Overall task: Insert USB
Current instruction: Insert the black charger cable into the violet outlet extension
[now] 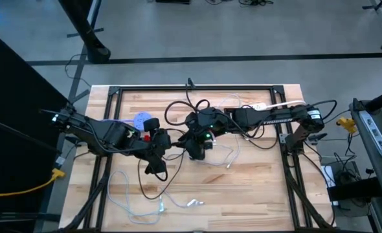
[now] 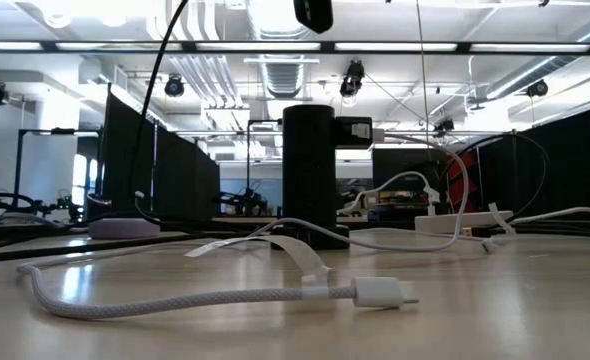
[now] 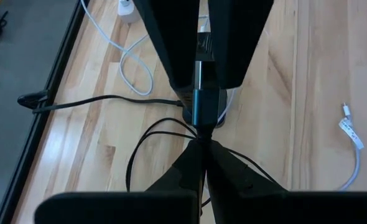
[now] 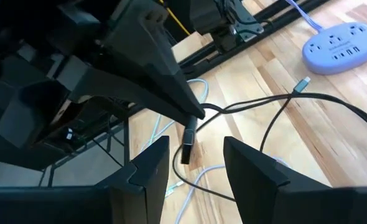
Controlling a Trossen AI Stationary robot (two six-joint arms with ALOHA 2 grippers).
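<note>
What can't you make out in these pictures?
- High view: the plug, too small and lost among the dark arms.
- Low view: the plug does not show at all.
- High view: the sockets of the blue power hub, too small.

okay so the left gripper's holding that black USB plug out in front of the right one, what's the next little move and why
Probably close the right gripper on the black USB plug. The left gripper, shut on the plug's cable end, holds it hanging between the right fingers, which stand open with gaps either side, so the plug looks lined up for a handover.
</note>
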